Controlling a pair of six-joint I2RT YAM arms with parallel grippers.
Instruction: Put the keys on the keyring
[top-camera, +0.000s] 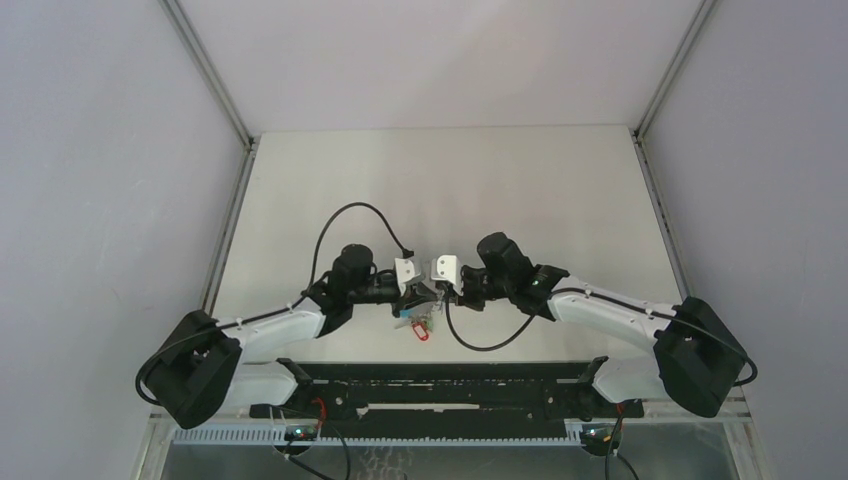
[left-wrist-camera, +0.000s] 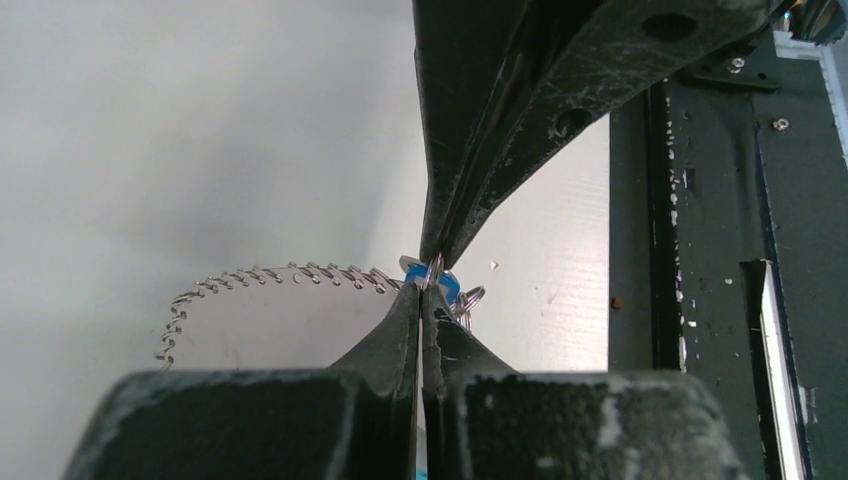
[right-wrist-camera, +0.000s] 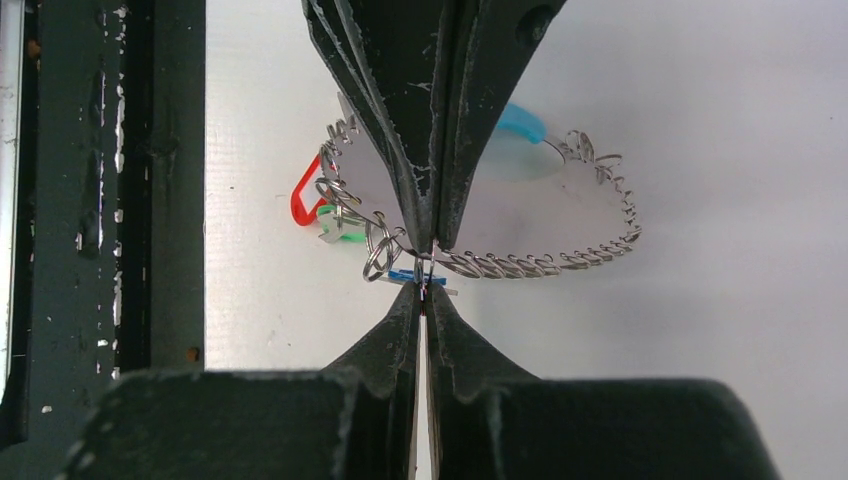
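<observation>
White surface (top-camera: 480, 190) is seen under two arms, with grey walls around it. Both claws are set tip to tip near the middle, a little above the surface. The left claw (left-wrist-camera: 424, 292) is pressed tight on the wire of the keyring (right-wrist-camera: 530, 265), and the big loop is held up by it. The right claw (right-wrist-camera: 422, 292) is pressed tight on the tiny blue key (right-wrist-camera: 405, 275), just beside the wire. A red piece (right-wrist-camera: 303, 200), a green piece (right-wrist-camera: 347, 238) and a light-blue piece (right-wrist-camera: 520, 123) are seen on the loop. A dark rail (top-camera: 440, 385) is laid along the near edge.
</observation>
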